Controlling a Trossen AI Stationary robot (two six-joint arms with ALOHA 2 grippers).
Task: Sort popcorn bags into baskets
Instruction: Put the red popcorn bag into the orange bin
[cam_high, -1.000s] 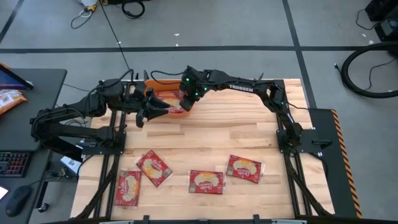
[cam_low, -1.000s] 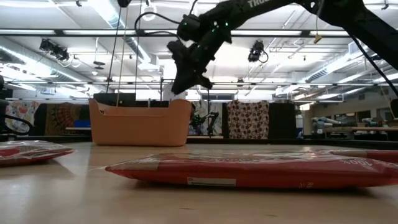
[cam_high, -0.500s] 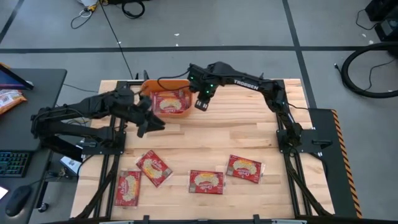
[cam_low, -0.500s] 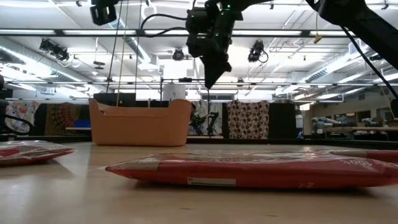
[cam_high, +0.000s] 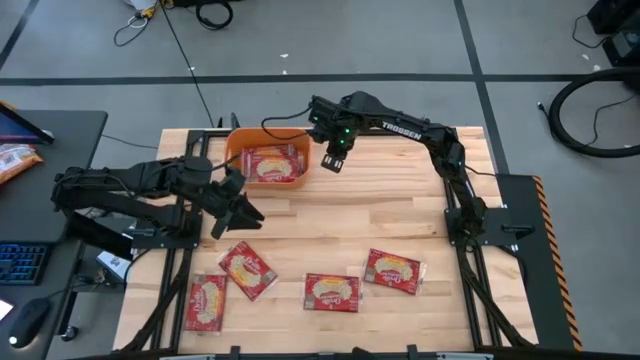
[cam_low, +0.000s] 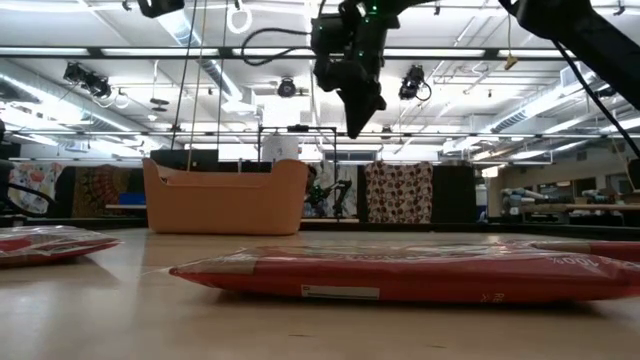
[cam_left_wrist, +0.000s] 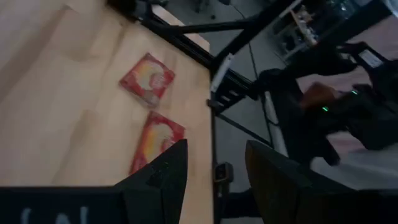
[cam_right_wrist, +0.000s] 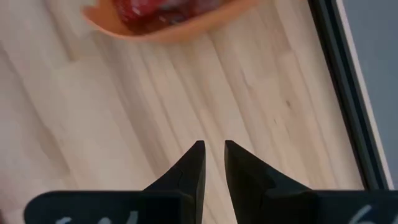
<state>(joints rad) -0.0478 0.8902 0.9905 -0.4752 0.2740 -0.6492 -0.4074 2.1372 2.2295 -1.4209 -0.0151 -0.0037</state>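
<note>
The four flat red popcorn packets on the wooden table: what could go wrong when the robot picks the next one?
1. The two flat red popcorn packets at the left lie very close; the open left gripper above them may disturb both.
2. The orange plastic bin already holds packets, so another could pile up against its low wall.
3. The empty right gripper hangs beside the bin; both arms could meet there.

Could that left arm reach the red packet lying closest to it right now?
Probably yes. The left gripper hangs open, empty, high up and a little off from the nearest popcorn bag, with only bare wooden table between them. The right gripper is off beside the orange basket.
</note>
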